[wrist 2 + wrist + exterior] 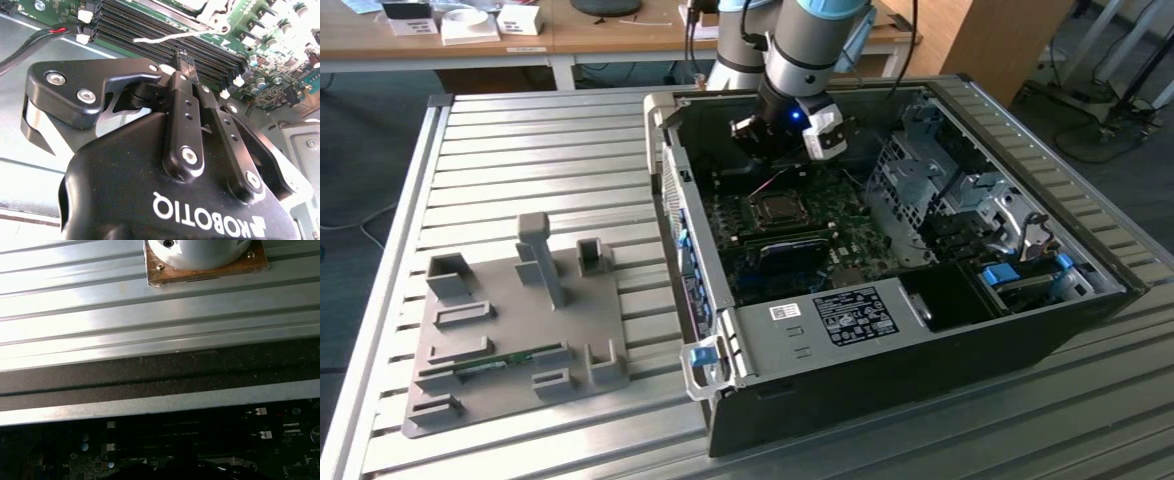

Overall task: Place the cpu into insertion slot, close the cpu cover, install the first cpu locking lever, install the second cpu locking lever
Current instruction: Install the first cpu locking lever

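A ribbed aluminium tabletop (547,170) is carrying an open computer case (894,380), which is lying on its side along the edge at the exterior view's right. A grey fixture plate (520,330) is sitting toward the opposite edge, and wooden desks (480,40) are standing behind. The arm (801,50) is reaching down into the far end of the case, over the motherboard (854,240). In the second wrist view the tool (182,59) is hanging close over the memory slots (165,42), its fingertips pressed together with nothing showing between them. A thin silvery locking lever (170,36) is lying across those slots just past the tips. The cpu (782,209) is sitting in its socket near the middle of the motherboard, with the cpu cover (753,209) framing it. I cannot tell whether that cover is latched.
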You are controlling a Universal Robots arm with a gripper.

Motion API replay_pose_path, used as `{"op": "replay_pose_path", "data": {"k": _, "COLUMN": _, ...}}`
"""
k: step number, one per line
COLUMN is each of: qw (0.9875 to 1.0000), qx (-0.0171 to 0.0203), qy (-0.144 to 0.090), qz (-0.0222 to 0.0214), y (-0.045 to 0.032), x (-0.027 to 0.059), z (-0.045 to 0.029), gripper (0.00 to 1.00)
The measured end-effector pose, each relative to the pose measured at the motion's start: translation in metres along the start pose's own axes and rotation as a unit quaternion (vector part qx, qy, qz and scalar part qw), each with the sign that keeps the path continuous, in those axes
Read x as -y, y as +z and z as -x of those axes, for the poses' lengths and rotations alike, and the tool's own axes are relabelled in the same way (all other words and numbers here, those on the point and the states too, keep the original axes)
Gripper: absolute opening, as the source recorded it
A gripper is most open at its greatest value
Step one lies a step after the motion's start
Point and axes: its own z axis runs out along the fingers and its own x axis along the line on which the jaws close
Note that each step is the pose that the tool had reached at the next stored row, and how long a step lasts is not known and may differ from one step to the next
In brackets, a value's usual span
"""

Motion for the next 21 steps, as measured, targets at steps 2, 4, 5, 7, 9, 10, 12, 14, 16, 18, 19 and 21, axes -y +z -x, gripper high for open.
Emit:
{"op": "replay_pose_path", "data": {"k": 2, "qw": 1.0, "qx": -0.0016, "qy": 0.0, "qz": -0.0002, "y": 0.0, "x": 0.0, "z": 0.0, "gripper": 0.11}}
{"op": "replay_pose_path", "data": {"k": 4, "qw": 1.0, "qx": -0.0039, "qy": 0.001, "qz": -0.0003, "y": 0.0001, "x": 0.0, "z": 0.0001, "gripper": 0.11}}
{"op": "replay_pose_path", "data": {"k": 5, "qw": 1.0, "qx": -0.004, "qy": 0.001, "qz": -0.0004, "y": 0.0001, "x": 0.0, "z": 0.0, "gripper": 0.11}}
{"op": "replay_pose_path", "data": {"k": 7, "qw": 1.0, "qx": -0.0043, "qy": 0.001, "qz": -0.0004, "y": 0.0, "x": 0.0, "z": 0.0, "gripper": 0.11}}
{"op": "replay_pose_path", "data": {"k": 9, "qw": 1.0, "qx": -0.0044, "qy": 0.001, "qz": -0.0005, "y": 0.0, "x": 0.0, "z": 0.0, "gripper": 0.11}}
{"op": "replay_pose_path", "data": {"k": 10, "qw": 1.0, "qx": -0.0045, "qy": 0.001, "qz": -0.0005, "y": 0.0, "x": 0.0, "z": 0.0, "gripper": 0.11}}
{"op": "replay_pose_path", "data": {"k": 12, "qw": 1.0, "qx": -0.0046, "qy": 0.001, "qz": -0.0005, "y": 0.0, "x": 0.0, "z": 0.0003, "gripper": 0.11}}
{"op": "replay_pose_path", "data": {"k": 14, "qw": 1.0, "qx": -0.0045, "qy": 0.001, "qz": -0.0005, "y": 0.0001, "x": -0.0002, "z": 0.0014, "gripper": 0.11}}
{"op": "replay_pose_path", "data": {"k": 16, "qw": 1.0, "qx": -0.0045, "qy": 0.001, "qz": -0.0008, "y": 0.0, "x": -0.0005, "z": 0.0044, "gripper": 0.11}}
{"op": "replay_pose_path", "data": {"k": 18, "qw": 1.0, "qx": -0.0045, "qy": 0.001, "qz": -0.0011, "y": 0.0, "x": -0.0009, "z": 0.0078, "gripper": 0.11}}
{"op": "replay_pose_path", "data": {"k": 19, "qw": 1.0, "qx": -0.0045, "qy": 0.001, "qz": -0.0013, "y": 0.0, "x": -0.001, "z": 0.0087, "gripper": 0.11}}
{"op": "replay_pose_path", "data": {"k": 21, "qw": 1.0, "qx": -0.0044, "qy": 0.001, "qz": -0.0013, "y": 0.0, "x": -0.001, "z": 0.0091, "gripper": 0.11}}
